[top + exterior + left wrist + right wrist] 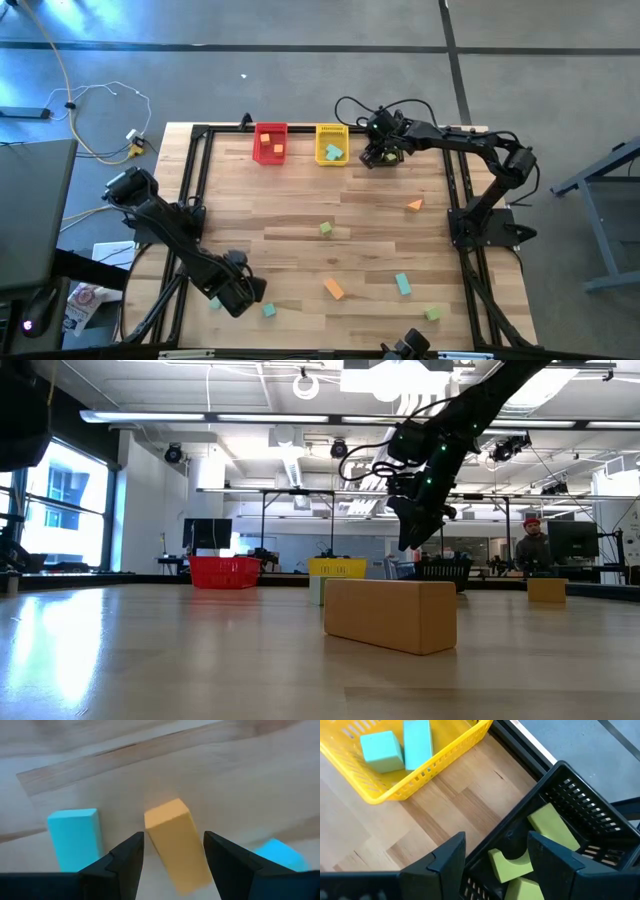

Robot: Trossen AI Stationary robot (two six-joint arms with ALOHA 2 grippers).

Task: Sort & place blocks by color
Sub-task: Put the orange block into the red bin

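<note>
Foam blocks lie scattered on the wooden table: an orange bar [333, 289], teal blocks [403, 284] [269, 311], green blocks [326, 229] [432, 313] and an orange piece [414, 205]. My left gripper [240, 290] hangs open near the table's near-left corner. In its wrist view [172, 837] the orange bar [175, 840] lies ahead between the fingers, with teal blocks [75, 837] [280, 855] on either side. My right gripper [385, 150] [496, 837] is open and empty above the black bin [560, 785], which holds green blocks [547, 825].
Three bins stand along the far edge: red [270, 142] with orange blocks, yellow [332, 143] with teal blocks [380, 750], and black under my right gripper. A black frame [200, 180] rims the table. A person [533, 545] sits in the room beyond.
</note>
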